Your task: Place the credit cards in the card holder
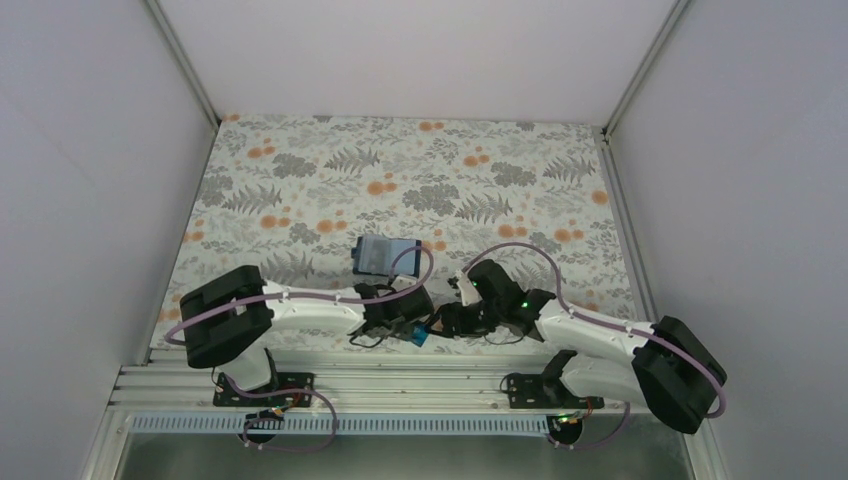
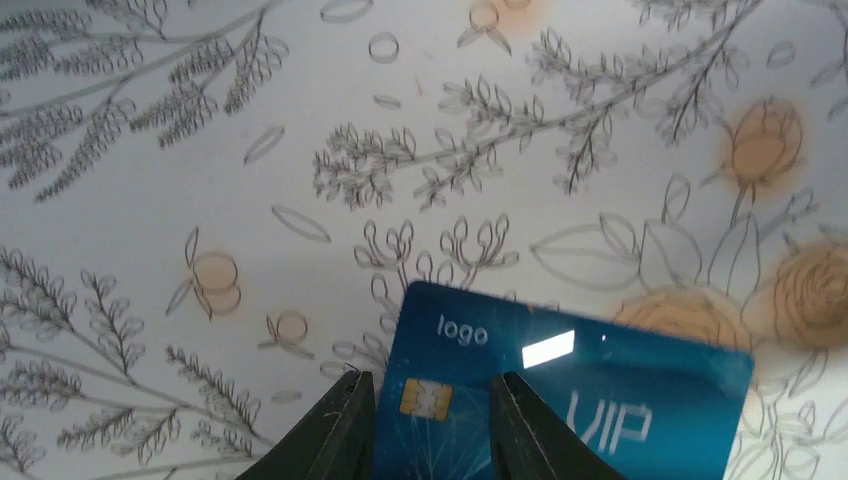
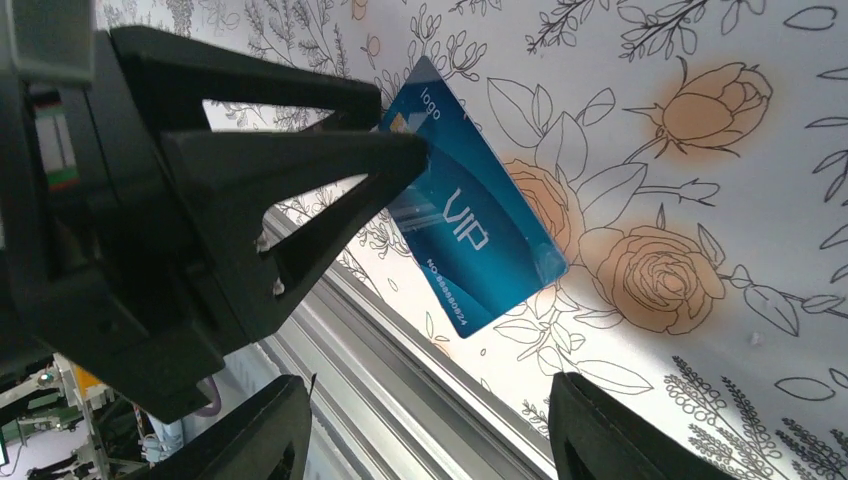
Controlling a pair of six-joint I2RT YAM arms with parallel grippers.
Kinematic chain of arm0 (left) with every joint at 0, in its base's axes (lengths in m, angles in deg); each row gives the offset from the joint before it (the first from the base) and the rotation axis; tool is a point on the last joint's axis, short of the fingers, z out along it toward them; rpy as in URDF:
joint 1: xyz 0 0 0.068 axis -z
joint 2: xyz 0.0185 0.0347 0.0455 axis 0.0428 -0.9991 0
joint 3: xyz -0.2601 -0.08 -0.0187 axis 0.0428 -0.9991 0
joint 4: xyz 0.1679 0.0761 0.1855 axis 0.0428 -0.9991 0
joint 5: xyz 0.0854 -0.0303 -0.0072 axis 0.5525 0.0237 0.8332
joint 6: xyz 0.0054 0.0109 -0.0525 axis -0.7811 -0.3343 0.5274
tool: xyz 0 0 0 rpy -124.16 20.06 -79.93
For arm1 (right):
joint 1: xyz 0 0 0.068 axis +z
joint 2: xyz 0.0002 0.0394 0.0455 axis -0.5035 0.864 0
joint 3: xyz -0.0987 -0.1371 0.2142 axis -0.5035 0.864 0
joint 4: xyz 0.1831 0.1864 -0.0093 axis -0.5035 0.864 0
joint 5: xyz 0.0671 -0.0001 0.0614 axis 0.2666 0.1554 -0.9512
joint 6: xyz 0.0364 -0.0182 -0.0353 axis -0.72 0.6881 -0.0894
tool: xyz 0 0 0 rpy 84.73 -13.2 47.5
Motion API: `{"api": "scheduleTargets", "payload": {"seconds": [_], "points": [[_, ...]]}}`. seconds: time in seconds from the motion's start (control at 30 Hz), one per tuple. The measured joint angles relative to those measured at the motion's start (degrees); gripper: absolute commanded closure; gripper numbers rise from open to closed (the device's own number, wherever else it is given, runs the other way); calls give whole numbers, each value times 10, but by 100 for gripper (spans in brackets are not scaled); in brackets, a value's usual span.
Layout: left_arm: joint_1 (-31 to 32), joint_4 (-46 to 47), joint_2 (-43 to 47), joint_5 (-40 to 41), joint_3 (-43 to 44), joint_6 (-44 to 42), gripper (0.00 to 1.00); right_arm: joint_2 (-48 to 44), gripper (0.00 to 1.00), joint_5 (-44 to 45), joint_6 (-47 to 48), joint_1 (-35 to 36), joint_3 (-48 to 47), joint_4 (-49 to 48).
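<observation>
Left end effector (image 2: 432,425) is over the teal-blue VIP card's chip end, jaws part open, not gripping it. The rest sticks out free near the front edge of the desk (image 1: 500,170), I'd guess so the other arm can grab it. Right end effector (image 3: 440,440) faces it, jaws wide, holding nothing. The card holder (image 1: 383,255) lies open farther back, well apart.

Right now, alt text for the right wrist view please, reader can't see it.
The left gripper is part open over the chip end of a teal-blue VIP card lying on the floral tablecloth beside the aluminium rail at the table's edge. The right gripper stands open at the bottom of the view, holding nothing.
</observation>
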State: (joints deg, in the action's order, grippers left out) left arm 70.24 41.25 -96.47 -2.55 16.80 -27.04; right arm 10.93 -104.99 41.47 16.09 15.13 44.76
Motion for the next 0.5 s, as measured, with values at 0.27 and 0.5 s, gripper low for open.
{"api": "scheduleTargets", "payload": {"seconds": [0.27, 0.5], "points": [[3, -27, 8, -15, 2, -9, 68, -5, 38, 5, -11, 1, 0, 2], [-20, -17, 7, -15, 10, -29, 68, -12, 38, 14, -10, 2, -1, 17]]}}
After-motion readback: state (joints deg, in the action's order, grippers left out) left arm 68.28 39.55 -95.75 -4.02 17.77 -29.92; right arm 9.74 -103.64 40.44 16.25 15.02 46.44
